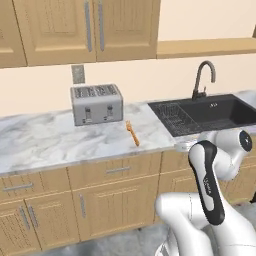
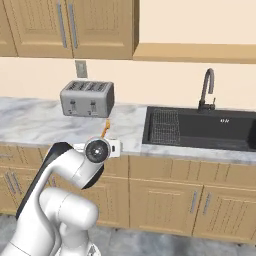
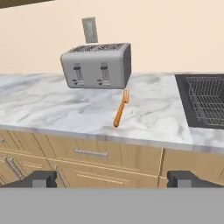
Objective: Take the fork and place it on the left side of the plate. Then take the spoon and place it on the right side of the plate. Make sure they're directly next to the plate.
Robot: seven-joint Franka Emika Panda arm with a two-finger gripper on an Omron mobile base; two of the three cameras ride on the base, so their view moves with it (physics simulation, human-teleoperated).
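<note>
Your gripper (image 3: pixel 112 179) hangs in front of the cabinets, above the height of the surface (image 3: pixel 52 109), with its jaws spread wide and nothing between them; from here it looks across at the work, which suits an approach rather than a grasp. The fork (image 3: pixel 121 108) lies flat on the marble, tines pointing toward the toaster (image 3: pixel 97 65) and orange handle toward you, so the handle end is the natural part to reach first. It sits just in front of the toaster's right end, near but apart from it, with bare marble on both sides. To the fork's right the sink (image 1: pixel 210 115) opens, with a wire rack (image 3: pixel 208 103) in its near basin and a dark faucet (image 1: pixel 202 80) behind. The toaster is what you should mind: coming in high from the front keeps your gripper away from it. An outlet (image 3: pixel 89 29) sits on the wall above.
</note>
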